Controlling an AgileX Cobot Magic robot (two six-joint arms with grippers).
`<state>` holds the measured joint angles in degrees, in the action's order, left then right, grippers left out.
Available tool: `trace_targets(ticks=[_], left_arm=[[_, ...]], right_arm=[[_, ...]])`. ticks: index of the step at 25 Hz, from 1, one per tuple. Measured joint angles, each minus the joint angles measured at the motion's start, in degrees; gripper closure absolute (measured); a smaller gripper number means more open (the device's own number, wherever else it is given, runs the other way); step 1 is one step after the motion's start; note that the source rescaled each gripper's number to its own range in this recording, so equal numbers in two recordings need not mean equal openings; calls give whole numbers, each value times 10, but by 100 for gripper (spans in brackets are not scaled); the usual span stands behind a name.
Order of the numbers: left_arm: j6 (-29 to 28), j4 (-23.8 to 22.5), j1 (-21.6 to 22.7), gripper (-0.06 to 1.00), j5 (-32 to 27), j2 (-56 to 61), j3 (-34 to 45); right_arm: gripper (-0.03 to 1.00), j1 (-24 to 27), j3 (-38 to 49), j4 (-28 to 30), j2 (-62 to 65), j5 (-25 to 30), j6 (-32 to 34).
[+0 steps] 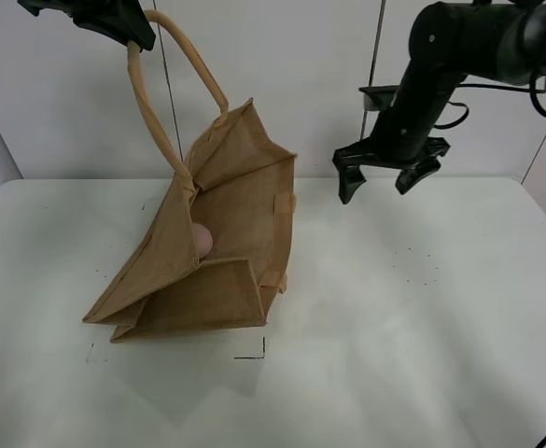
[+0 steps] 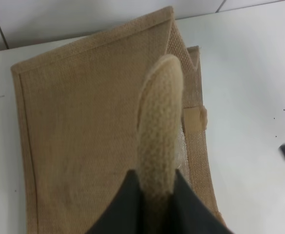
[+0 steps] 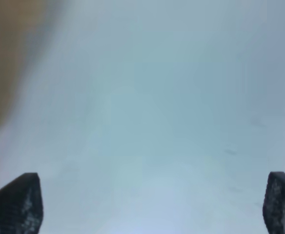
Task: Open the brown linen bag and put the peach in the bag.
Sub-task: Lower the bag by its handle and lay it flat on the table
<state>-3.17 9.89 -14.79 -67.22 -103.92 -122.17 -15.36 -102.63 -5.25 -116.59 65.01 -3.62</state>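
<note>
One handle (image 2: 161, 112) gripped by left claw (image 2: 158, 192); right claw (image 1: 376, 189) gaped wide, empty.
Brown linen bag (image 1: 245, 210) sagged soft, light; peach (image 1: 203, 240) seemingly inside.

The flat white table (image 1: 422, 355) carries the large tan-brown woven jute bag (image 1: 240, 210), tipped on its lower edge, beside what seem thin black corner marks (image 1: 259, 354).

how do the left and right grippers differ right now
The left gripper is shut on the beige handle of the brown linen bag; the right gripper is open and empty. The left gripper sits high, holding the bag's mouth up; the right gripper hangs lower, beside the bag above the white table, touching nothing. Both are black and off the table.
</note>
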Motion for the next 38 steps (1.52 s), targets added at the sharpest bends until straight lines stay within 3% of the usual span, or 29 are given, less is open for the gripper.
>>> trace_targets(ticks=[8,18,24,34,38], left_arm=[[0,0,0,94,0,0,0],[0,0,0,94,0,0,0],[0,0,0,94,0,0,0],[1,0,0,94,0,0,0],[1,0,0,94,0,0,0]], right_arm=[[-3,140,0,8,0,20,1],[-3,159,39,8,26,42,0],[-3,159,188,8,153,42,0],[-3,159,527,13,529,45,-14],[-3,159,634,18,686,9,-9]])
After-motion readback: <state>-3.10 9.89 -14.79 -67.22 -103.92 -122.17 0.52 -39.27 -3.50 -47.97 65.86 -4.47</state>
